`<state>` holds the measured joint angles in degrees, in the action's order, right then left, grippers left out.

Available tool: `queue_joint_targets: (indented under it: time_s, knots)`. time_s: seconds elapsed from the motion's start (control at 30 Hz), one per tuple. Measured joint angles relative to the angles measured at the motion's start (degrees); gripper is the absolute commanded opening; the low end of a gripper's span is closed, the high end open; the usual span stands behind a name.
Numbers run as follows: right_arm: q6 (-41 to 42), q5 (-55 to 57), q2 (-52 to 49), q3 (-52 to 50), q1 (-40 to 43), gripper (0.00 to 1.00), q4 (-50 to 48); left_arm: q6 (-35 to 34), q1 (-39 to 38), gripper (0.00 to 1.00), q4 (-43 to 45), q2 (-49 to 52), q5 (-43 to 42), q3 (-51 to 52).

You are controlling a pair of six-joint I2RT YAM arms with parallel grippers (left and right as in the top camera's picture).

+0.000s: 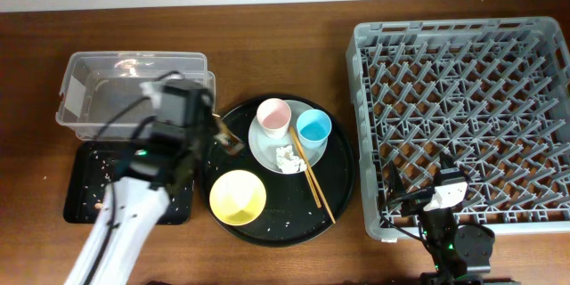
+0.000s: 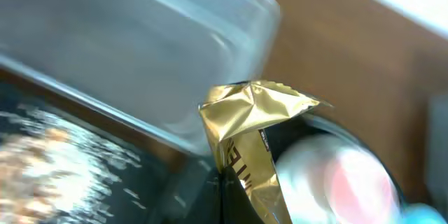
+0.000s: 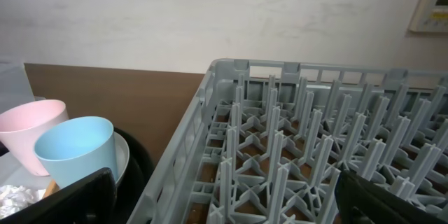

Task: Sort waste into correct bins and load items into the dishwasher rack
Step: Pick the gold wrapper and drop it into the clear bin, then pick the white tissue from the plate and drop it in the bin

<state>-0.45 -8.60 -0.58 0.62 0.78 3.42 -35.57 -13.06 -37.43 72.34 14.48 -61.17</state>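
My left gripper (image 1: 220,139) is shut on the crinkled gold wrapper (image 2: 248,126), holding it between the clear box (image 1: 89,98) and the round black tray (image 1: 343,178); the wrapper also shows from overhead (image 1: 233,145). The pink cup (image 1: 273,116), blue cup (image 1: 313,127) and white tissue (image 1: 287,158) sit on the pale plate (image 1: 262,148). The chopsticks (image 1: 313,181) lie across the plate's edge. The yellow bowl (image 1: 238,197) stands on the round tray. My right gripper (image 3: 224,203) is open and empty at the front left corner of the grey rack (image 1: 463,116).
The shallow black tray (image 1: 85,187) lies in front of the clear box and holds scattered tan scraps (image 2: 42,161). Rice grains dot the round tray. The table's front edge is close behind my right arm.
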Motion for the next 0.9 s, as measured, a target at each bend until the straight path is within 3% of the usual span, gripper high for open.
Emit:
queue_joint_targets:
  time_s: [0.2,0.4,0.43,0.5,0.53,0.57,0.67,0.77,0.9]
  knots:
    - [0.00,0.00,0.00,0.00,0.00,0.98,0.00,0.20,18.27,0.01,9.40,3.10,1.16,0.00]
    - [-0.02,0.00,0.00,0.00,0.00,0.98,0.00,0.28,25.29,0.01,21.79,18.64,-0.20,0.26]
    - [0.00,0.00,0.00,0.00,0.00,0.98,0.00,0.37,25.64,0.06,23.63,19.96,-0.35,0.33]
    - [0.00,0.00,0.00,0.00,0.00,0.98,0.00,0.46,25.66,0.24,25.42,20.90,-0.52,0.33]
    - [0.00,0.00,0.00,0.00,0.00,0.98,0.00,0.52,25.68,0.39,26.23,20.90,-0.55,0.33]
    - [-0.02,0.00,0.00,0.00,0.00,0.98,0.00,0.39,25.68,0.46,26.49,20.90,-0.55,0.33]
    - [0.02,0.00,0.00,0.00,0.00,0.98,0.00,1.97,25.68,0.55,27.76,20.90,-0.55,0.33]
    - [-0.02,0.00,0.00,0.00,0.00,0.98,0.00,4.63,25.68,0.56,27.50,20.79,-3.61,0.33]
    - [-0.02,0.00,0.04,0.00,0.00,0.98,0.00,6.01,21.70,0.69,19.15,11.23,-10.95,-0.04]
